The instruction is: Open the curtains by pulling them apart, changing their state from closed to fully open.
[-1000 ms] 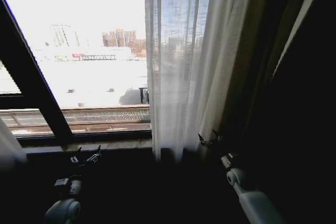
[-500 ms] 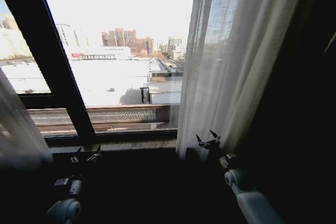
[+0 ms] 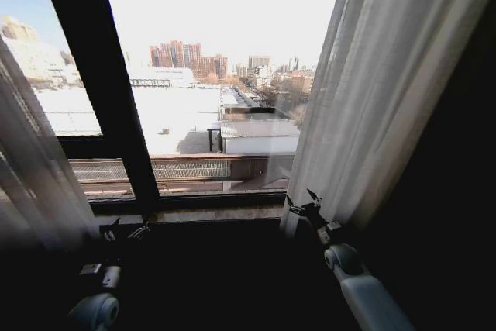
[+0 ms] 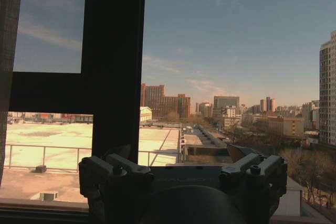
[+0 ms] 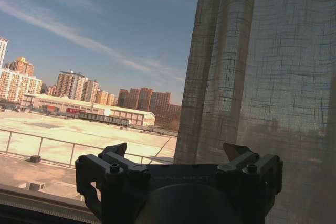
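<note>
The curtains (image 3: 364, 98) hang bunched at both window edges, the right gripper (image 3: 301, 205), fingers spread and holding nothing, sits by the right panel's hem, so it should probably sweep low and steady outward

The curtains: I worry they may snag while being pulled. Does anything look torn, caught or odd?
Nothing stands out. The right curtain hangs in even pleats beside the open right gripper, with no tear visible. The left curtain hangs off to the side near the left gripper. The window frame looks intact.
</note>
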Available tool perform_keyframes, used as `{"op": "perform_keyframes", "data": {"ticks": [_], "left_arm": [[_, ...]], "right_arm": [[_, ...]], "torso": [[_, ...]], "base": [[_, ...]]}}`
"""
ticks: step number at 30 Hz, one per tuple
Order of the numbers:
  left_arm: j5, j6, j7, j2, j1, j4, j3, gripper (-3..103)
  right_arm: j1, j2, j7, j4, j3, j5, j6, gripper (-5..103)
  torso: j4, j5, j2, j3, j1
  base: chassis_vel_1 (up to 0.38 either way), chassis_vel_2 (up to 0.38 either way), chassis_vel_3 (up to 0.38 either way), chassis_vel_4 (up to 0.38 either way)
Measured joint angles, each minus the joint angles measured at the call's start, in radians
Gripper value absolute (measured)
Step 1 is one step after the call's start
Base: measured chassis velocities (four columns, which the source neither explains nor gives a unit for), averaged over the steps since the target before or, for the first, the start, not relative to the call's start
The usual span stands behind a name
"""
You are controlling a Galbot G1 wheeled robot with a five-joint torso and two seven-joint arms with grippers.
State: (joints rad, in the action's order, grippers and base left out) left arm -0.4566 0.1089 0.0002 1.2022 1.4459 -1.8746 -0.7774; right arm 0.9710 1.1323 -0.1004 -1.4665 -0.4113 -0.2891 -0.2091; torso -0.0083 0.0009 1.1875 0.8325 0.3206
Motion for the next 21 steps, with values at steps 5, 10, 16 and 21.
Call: {"op": "perform_keyframes", "data": {"ticks": [5, 10, 16, 21], "left_arm": [[0.000, 0.000, 0.000, 0.000, 0.000, 0.000, 0.000, 100], [0.000, 0.000, 0.000, 0.000, 0.000, 0.000, -0.001, 100], [0.000, 0.000, 0.000, 0.000, 0.000, 0.000, 0.000, 100], [0.000, 0.000, 0.000, 0.000, 0.000, 0.000, 0.000, 100]], "right_arm": [[-0.059, 0.014, 0.016, 0.075, 0.015, 0.014, 0.000, 100], [-0.091, 0.031, 0.007, 0.106, 0.031, -0.006, -0.013, 100], [-0.101, 0.043, -0.049, 0.111, 0.039, -0.020, -0.017, 100], [-0.103, 0.045, -0.060, 0.106, 0.041, -0.014, 0.003, 100]], "torso": [[0.0011, -0.0006, 0.000, 0.000, 0.000], [0.0014, -0.0011, 0.000, 0.000, 0.000], [0.0006, -0.0006, 0.000, 0.000, 0.000], [0.0009, -0.0010, 0.000, 0.000, 0.000]], "base": [[-0.036, -0.031, 0.027, 0.020], [0.000, 0.000, 0.000, 0.000], [0.000, 0.000, 0.000, 0.000], [0.000, 0.000, 0.000, 0.000]]}}
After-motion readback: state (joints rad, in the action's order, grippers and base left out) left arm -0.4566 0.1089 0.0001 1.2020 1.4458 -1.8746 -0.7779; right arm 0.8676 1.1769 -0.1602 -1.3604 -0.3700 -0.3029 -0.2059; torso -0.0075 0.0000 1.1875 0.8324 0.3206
